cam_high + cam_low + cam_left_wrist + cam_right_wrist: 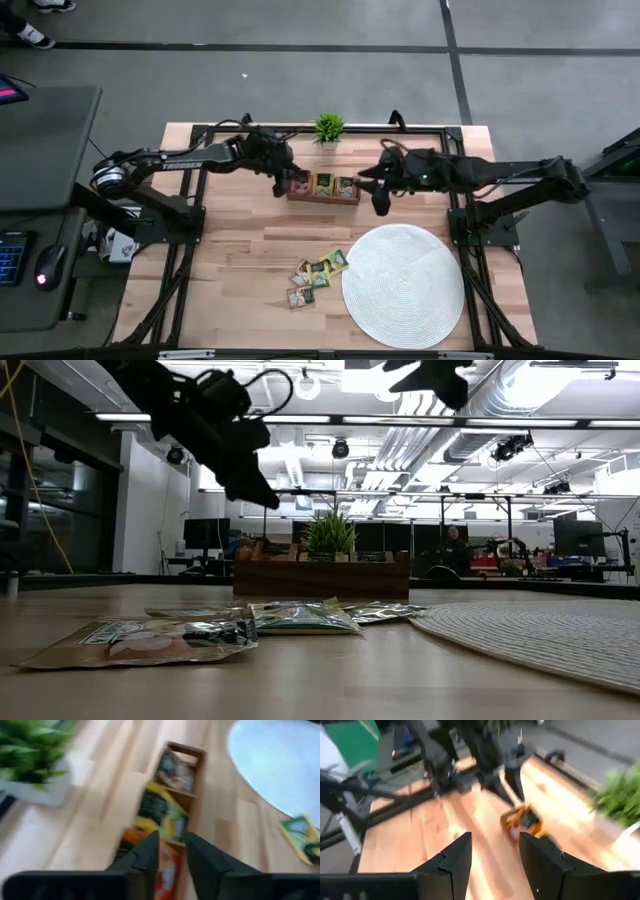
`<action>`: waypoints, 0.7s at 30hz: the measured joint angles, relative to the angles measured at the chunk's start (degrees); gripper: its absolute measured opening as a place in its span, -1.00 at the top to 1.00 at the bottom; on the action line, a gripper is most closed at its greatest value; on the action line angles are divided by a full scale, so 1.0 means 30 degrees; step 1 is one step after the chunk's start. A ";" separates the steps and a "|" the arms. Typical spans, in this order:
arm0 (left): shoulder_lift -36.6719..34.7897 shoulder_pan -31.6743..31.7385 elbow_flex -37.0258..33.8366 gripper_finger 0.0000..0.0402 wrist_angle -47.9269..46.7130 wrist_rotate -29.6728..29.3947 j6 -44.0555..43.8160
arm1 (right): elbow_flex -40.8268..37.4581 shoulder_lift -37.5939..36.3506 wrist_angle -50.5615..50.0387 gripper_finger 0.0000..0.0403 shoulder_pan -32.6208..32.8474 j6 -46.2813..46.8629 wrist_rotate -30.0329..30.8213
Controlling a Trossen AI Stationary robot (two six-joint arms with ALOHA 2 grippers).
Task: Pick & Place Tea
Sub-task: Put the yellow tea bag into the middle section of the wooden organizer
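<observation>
Left gripper (281, 186): hung over the wooden box (323, 188) near the tabletop's far edge, fingers slightly spread, empty.
Right gripper (381, 203): beside the box, fingers spread, empty.
Tea packets (317, 272): some in the box, others loose mid-tabletop beside the mat (403, 285).
Risk: both grippers crowded the box and might collide.

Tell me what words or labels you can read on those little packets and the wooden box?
None can be read.
Loose tea packets: mostly green-and-yellow labels, print too small.
Packets in the wooden box: labels blurred.
Box itself: no lettering visible.
</observation>
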 joint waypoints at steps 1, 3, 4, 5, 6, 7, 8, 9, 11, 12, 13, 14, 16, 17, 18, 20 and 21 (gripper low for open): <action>-0.0093 -0.0345 0.0008 0.60 -0.0215 0.0000 0.0004 | -0.0134 0.0245 -0.0003 0.22 0.0139 0.0269 -0.0138; -0.0225 -0.1063 -0.0003 0.77 -0.0690 0.0024 0.0022 | -0.0344 0.0710 0.0047 0.24 0.0453 0.0469 -0.0464; -0.0327 -0.1454 -0.0007 0.87 -0.0876 0.0028 0.0050 | -0.0477 0.0967 0.0051 0.25 0.0672 0.0478 -0.0588; -0.0394 -0.1867 -0.0007 0.93 -0.0925 0.0039 0.0108 | -0.0607 0.1229 0.0061 0.26 0.0892 0.0481 -0.0661; -0.0407 -0.2273 0.0003 0.96 -0.0901 0.0034 0.0118 | -0.0729 0.1481 0.0076 0.27 0.1090 0.0437 -0.0668; -0.0398 -0.2667 0.0008 0.96 -0.0992 -0.0007 0.0120 | -0.0849 0.1743 0.0148 0.28 0.1313 0.0383 -0.0687; -0.0384 -0.3137 0.0000 0.94 -0.1228 -0.0175 0.0113 | -0.0942 0.2027 0.0168 0.29 0.1518 0.0309 -0.0686; -0.0377 -0.3593 -0.0007 0.93 -0.1435 -0.0334 0.0114 | -0.1041 0.2287 0.0208 0.30 0.1700 0.0201 -0.0694; -0.0377 -0.4540 -0.0007 0.94 -0.1749 -0.0839 0.0063 | -0.1222 0.2886 0.0278 0.31 0.2050 -0.0132 -0.0710; -0.0377 -0.4996 -0.0007 0.97 -0.2058 -0.1148 -0.0015 | -0.1254 0.3212 0.0215 0.31 0.2195 -0.0204 -0.0770; -0.0377 -0.5429 -0.0007 0.98 -0.2380 -0.1487 -0.0047 | -0.1307 0.3536 0.0293 0.31 0.2327 -0.0251 -0.0790; -0.0377 -0.5860 -0.0014 0.99 -0.2598 -0.1821 -0.0104 | -0.1311 0.3864 0.0327 0.31 0.2421 -0.0200 -0.0867; -0.0377 -0.6646 -0.0014 0.98 -0.2852 -0.2404 -0.0426 | -0.1311 0.4576 0.0634 0.31 0.2580 0.0045 -0.1034; -0.0377 -0.7018 -0.0014 0.99 -0.2958 -0.2557 -0.0584 | -0.1311 0.4895 0.0853 0.31 0.2651 0.0183 -0.1287; -0.0371 -0.7363 -0.0014 0.99 -0.2993 -0.2650 -0.0801 | -0.1311 0.5222 0.1116 0.31 0.2703 0.0304 -0.1525; -0.0372 -0.8086 -0.0014 0.99 -0.3028 -0.2732 -0.1101 | -0.1311 0.5875 0.1728 0.31 0.2849 0.0363 -0.2105; -0.0374 -0.8476 -0.0014 1.00 -0.3083 -0.2793 -0.1287 | -0.1311 0.6171 0.1938 0.31 0.2935 0.0367 -0.2413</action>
